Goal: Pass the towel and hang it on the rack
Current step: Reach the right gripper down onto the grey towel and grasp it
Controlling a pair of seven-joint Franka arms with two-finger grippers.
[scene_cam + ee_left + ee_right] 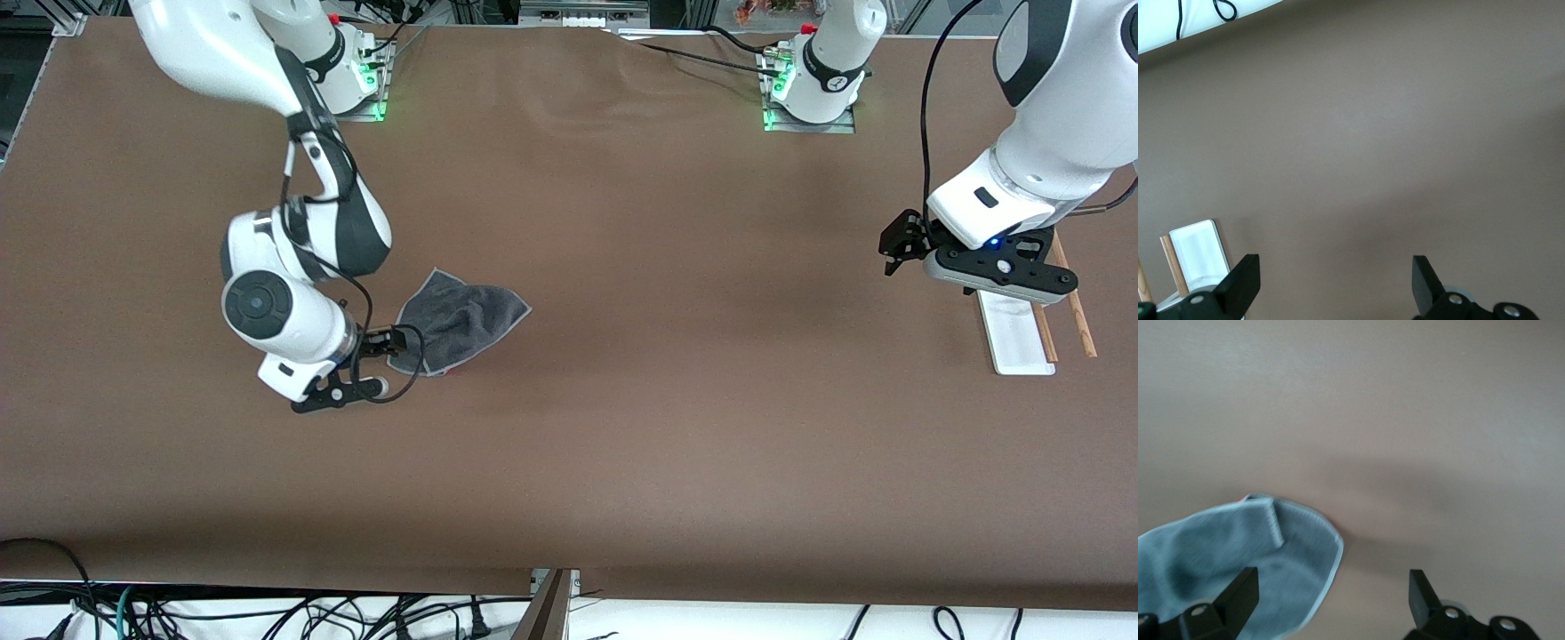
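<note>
The dark grey towel [462, 320] with light edging lies crumpled on the brown table toward the right arm's end. My right gripper [387, 342] hangs low over the towel's edge and is open. In the right wrist view the towel [1238, 553] reaches partway into the gap of the right gripper [1331, 593], and nothing is held. The rack [1013, 329], a white base with thin wooden dowels [1076, 307], stands at the left arm's end. My left gripper [898, 244] is open over bare table beside the rack. The left wrist view shows the left gripper [1336, 280] empty and a corner of the rack [1198, 250].
The brown tabletop [676, 373] stretches wide between the towel and the rack. The arm bases [813, 84] stand along the table's edge farthest from the front camera. Cables lie below the edge nearest that camera.
</note>
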